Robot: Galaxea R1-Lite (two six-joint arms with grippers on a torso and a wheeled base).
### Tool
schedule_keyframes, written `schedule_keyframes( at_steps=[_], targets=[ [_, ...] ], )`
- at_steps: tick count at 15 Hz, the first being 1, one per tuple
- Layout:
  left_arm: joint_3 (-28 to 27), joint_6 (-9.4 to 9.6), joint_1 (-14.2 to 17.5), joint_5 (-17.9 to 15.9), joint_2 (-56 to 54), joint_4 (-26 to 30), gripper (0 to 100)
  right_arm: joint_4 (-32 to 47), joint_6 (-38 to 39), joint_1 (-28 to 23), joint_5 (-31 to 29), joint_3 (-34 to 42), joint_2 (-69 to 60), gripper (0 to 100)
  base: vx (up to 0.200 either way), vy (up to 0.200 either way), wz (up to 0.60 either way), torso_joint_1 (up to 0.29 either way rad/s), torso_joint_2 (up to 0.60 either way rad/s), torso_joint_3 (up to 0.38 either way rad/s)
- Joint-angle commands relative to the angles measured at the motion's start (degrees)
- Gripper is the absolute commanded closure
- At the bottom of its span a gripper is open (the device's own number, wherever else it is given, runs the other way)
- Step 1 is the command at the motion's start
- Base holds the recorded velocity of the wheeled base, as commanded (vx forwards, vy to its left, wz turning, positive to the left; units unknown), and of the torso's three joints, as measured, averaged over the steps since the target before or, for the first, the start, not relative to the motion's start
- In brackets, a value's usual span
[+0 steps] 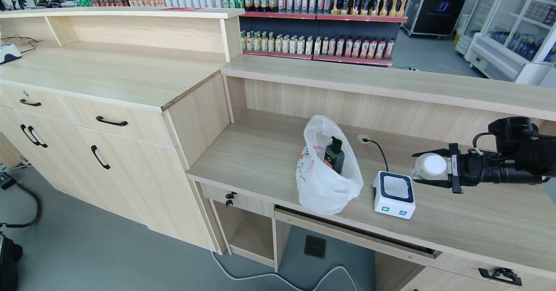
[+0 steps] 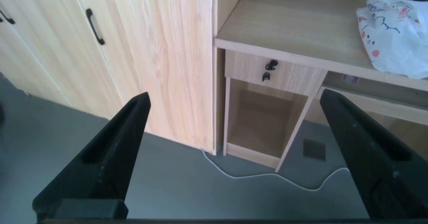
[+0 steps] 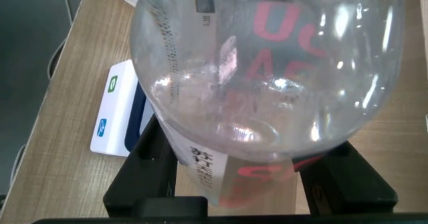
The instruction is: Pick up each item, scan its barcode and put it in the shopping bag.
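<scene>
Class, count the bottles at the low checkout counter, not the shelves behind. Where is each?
2. A dark pump bottle stands inside the shopping bag; a clear white-capped bottle is held in the right gripper, right of the scanner. The bag may hide more.

Red lettering on clear bottle (image 3: pixel 267 83) unreadable; scanner (image 1: pixel 393 194) bears two small icons.

I've got a low light-wood counter (image 1: pixel 260 160) in front of me. A white plastic bag (image 1: pixel 323 186) stands on it, mouth open, near the front edge. Just beside the bag on my right is a small white scanner (image 1: pixel 393 194), not quite touching it. The scanner's black cable (image 1: pixel 381 152) runs back across the top to a round hole (image 1: pixel 362 138) by the rear wall. A taller counter (image 1: pixel 108 74) joins on my left.
</scene>
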Motion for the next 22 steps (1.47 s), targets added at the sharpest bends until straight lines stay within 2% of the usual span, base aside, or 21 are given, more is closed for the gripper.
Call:
schedule_keyframes(
  at_steps=[1, 22],
  targets=[
    [-0.04, -0.01, 0.01, 0.09, 0.0, -0.04, 0, 0.05, -0.25, -0.07, -0.02, 0.31, -0.01, 100, 0.0, 0.0, 0.0, 0.0, 0.0, 0.0],
    [0.05, -0.01, 0.01, 0.09, 0.0, -0.04, 0, -0.04, 0.19, 4.85, 2.0, -9.98, 8.87, 100, 0.0, 0.0, 0.0, 0.0, 0.0, 0.0]
  ],
)
